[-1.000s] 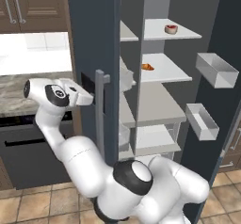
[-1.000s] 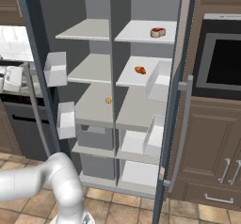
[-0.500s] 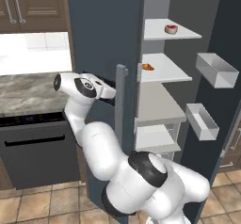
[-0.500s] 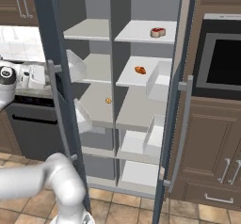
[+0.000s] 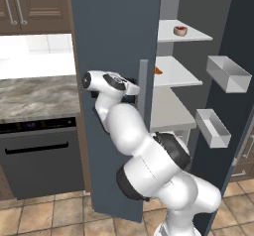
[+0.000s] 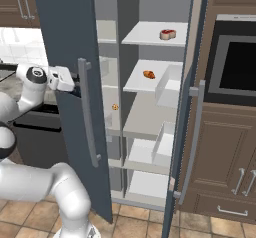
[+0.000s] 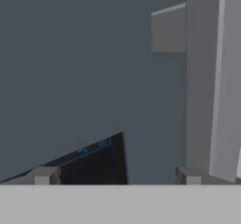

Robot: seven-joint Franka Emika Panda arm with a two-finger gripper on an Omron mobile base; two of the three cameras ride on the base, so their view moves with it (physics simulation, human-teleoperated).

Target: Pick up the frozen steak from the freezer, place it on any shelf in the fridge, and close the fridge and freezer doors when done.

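Steak (image 6: pixel 167 34) lies on the top shelf (image 6: pixel 150 38) of the fridge half, far from the gripper (image 6: pixel 75 79) and well above its height; the left base view also shows it (image 5: pixel 180 30) on that high shelf (image 5: pixel 191 34). The gripper (image 5: pixel 133 92) is pressed up against the outer face of the freezer door (image 5: pixel 111 56), just beside the long grey handle (image 5: pixel 143 91), which stands upright a little to one side of it. In the hand view the two light grey fingertips (image 7: pixel 44 175) rise at the bottom, set apart with nothing between them, one of them close against the handle (image 7: pixel 214 77); the black dispenser panel with its small blue lights (image 7: pixel 92 164) sits between and just past them. That door (image 6: pixel 70 72) stands partly swung toward the unit, its handle (image 6: pixel 86 112) facing out. The fridge door (image 6: pixel 192 102) hangs wide open on the other side, with white bins (image 5: pixel 225 74) on its inner face. Below the steak, a small orange item (image 6: pixel 148 74) rests on the next shelf down. Beyond the gripper, away from the unit, runs the marble desk (image 5: pixel 34 93).
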